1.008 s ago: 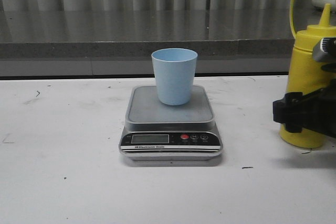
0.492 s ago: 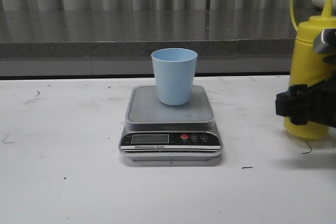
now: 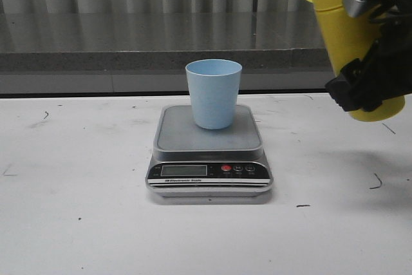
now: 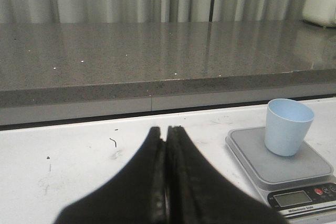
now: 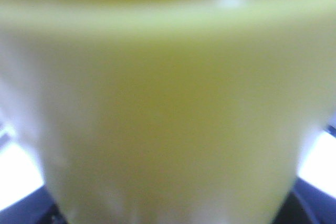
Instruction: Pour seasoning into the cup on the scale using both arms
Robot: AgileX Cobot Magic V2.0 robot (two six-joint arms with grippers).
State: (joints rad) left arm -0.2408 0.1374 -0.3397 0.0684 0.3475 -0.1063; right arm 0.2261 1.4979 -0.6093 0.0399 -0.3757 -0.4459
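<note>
The right gripper [image 3: 370, 88], jaws clamped on the bottle [image 3: 351, 37], holds it aloft right of the cup [image 3: 214, 93] on the scale [image 3: 209, 152]. Left gripper [image 4: 167, 182] jaws together. Tilting early would probably spill seasoning outside the cup.

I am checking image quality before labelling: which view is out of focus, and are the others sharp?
Right wrist view: badly blurred, the yellow seasoning bottle fills the frame. Front view: sharp on the cup and scale, soft shadows on the table. Left wrist view: background sharp, the near shut left gripper is a dark silhouette.
</note>
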